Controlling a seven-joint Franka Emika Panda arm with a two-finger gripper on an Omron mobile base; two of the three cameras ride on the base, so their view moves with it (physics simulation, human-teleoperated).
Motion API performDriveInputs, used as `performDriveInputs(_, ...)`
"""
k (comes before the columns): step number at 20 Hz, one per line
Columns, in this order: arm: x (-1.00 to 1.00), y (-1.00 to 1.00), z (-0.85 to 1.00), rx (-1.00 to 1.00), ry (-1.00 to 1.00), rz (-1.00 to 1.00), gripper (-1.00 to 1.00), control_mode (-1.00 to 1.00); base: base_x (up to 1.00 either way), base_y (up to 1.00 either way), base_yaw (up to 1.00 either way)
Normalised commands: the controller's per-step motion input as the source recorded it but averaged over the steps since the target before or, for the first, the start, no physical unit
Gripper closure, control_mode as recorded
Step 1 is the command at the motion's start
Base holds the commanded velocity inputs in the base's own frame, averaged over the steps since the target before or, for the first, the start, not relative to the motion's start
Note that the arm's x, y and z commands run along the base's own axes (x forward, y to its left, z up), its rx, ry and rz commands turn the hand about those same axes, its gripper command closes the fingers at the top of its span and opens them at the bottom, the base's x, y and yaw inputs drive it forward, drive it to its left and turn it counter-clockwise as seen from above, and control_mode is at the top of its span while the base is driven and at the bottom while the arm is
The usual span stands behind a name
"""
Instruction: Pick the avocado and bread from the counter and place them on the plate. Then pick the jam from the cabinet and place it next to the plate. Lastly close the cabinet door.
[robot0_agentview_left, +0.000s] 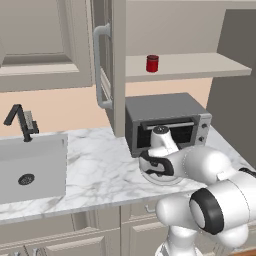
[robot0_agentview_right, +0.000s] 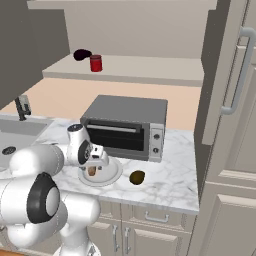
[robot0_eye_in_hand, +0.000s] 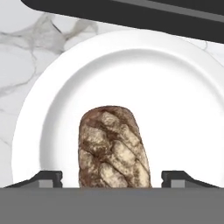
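Bread (robot0_eye_in_hand: 113, 148) between spread fingers (robot0_eye_in_hand: 46, 178), on plate (robot0_eye_in_hand: 183, 109)

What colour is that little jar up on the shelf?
The jar is red with a darker red lid, clearest in the right base view.

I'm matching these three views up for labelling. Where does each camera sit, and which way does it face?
Left base view: behind the arm's left, facing the counter, sink and toaster oven; arm at lower right.
Right base view: behind its right, facing the plate and avocado; arm at lower left.
Hand view: looks down between open fingers at the bread.
Base views share the jam.
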Motion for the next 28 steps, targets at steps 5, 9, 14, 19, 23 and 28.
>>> performDriveInputs(5,-0.16,0.0,0.0,0.03,0.0,0.0,-1.0,-1.0,0.0,0.0,0.0)
performDriveInputs(9,-0.38,0.0,0.04,0.06,0.0,0.0,-1.0,-1.0,0.0,0.0,0.0)
performDriveInputs(14,-0.37,0.0,0.33,0.04,-0.03,0.0,-1.0,-1.0,0.0,0.0,0.0)
performDriveInputs(19,-0.36,-0.08,0.31,0.0,-0.1,0.0,-1.0,-1.0,0.0,0.0,0.0)
performDriveInputs(23,-0.27,-0.18,0.08,0.01,-0.03,0.0,-1.0,-1.0,0.0,0.0,0.0)
performDriveInputs(28,-0.22,-0.33,0.0,0.01,-0.02,0.0,-1.0,-1.0,0.0,0.0,0.0)
